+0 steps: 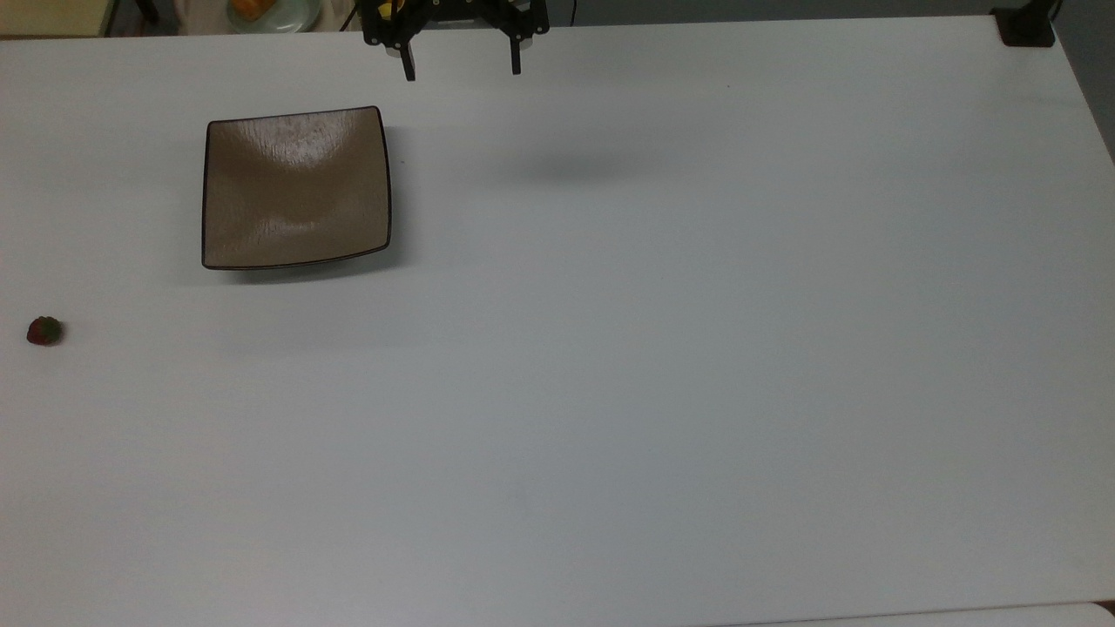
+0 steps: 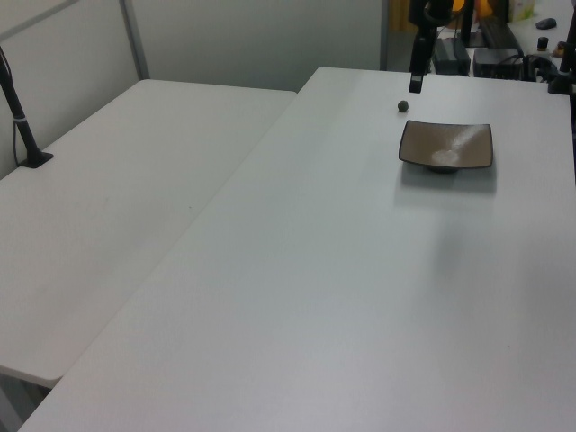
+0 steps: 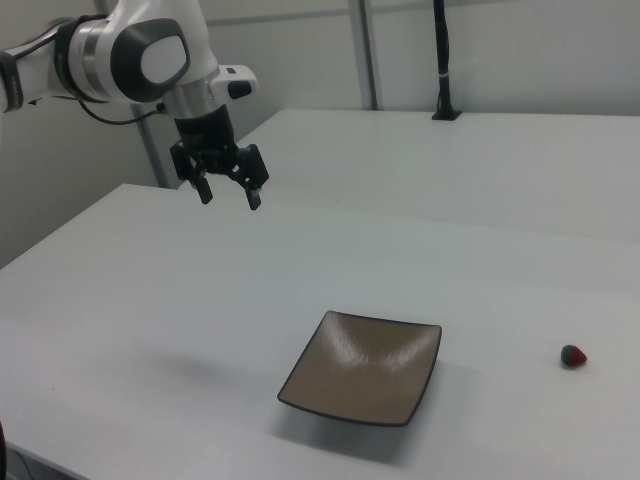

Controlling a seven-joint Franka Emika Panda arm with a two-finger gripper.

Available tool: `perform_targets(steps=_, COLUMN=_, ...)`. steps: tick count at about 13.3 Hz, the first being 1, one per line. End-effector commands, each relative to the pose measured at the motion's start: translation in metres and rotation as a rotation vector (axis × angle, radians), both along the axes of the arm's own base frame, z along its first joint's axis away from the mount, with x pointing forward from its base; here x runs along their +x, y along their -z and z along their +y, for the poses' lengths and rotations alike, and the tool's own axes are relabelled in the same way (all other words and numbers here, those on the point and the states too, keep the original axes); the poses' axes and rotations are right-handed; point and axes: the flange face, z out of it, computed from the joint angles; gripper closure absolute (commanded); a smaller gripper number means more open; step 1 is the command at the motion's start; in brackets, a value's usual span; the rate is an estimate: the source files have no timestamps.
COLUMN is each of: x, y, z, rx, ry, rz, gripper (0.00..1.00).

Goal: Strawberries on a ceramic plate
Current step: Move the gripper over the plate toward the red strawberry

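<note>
The gripper [image 1: 460, 68] hangs in the air above the white table [image 1: 662, 348] at the far edge of the top view, its two black fingers [image 1: 408, 66] spread wide apart with nothing between them. In the right view the gripper [image 3: 229, 194] points straight down from the white arm [image 3: 140, 55], well above the tabletop, on the right view's left and farther back than the plate.

The ceramic plate [image 1: 296, 187] sits flat on the table, bare, just nearer than the gripper and toward the top view's left of it. In the right view the ceramic plate [image 3: 362, 366] lies near the front edge of the table, to the right of and below the hanging fingers.

The strawberry [image 1: 44, 331] lies on the bare tabletop close to the top view's left edge, well apart from the gripper and on the far side of the plate from it; it is apart from the plate, not touching it. In the right view the strawberry [image 3: 572, 355] rests at the right view's right, with the plate between it and the gripper. In the left view the strawberry [image 2: 402, 106] shows as a small dark blob just beyond the ceramic plate [image 2: 447, 147], with one dark finger [image 2: 415, 83] of the gripper hanging above and slightly right of it.

A pale green round plate [image 1: 274, 12] with an orange item on it sits beyond the table's far edge, at the top view's upper left.
</note>
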Motion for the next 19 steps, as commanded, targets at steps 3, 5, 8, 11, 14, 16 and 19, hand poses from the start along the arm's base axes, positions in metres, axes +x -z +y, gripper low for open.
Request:
perform_targets(steps=3, x=-0.002, y=-0.005, z=-0.015, rx=0.048, ry=0.028, rz=-0.016, gripper=0.00)
perform_targets(steps=5, x=0.001, y=-0.005, z=-0.032, rx=0.043, ry=0.056, rz=-0.020, gripper=0.00)
perform_targets(steps=8, x=0.010, y=0.000, z=-0.066, rx=0.034, ry=0.118, rz=-0.033, gripper=0.00)
perform_targets(steps=11, x=0.022, y=0.003, z=-0.104, rx=0.030, ry=0.184, rz=-0.100, gripper=0.00)
perform_targets(steps=14, x=0.031, y=0.006, z=-0.160, rx=0.020, ry=0.276, rz=-0.188, gripper=0.00)
perform_targets(steps=16, x=0.042, y=0.022, z=-0.184, rx=0.006, ry=0.311, rz=-0.222, gripper=0.00)
perform_targets(steps=19, x=0.062, y=0.052, z=-0.242, rx=-0.024, ry=0.396, rz=-0.350, gripper=0.00)
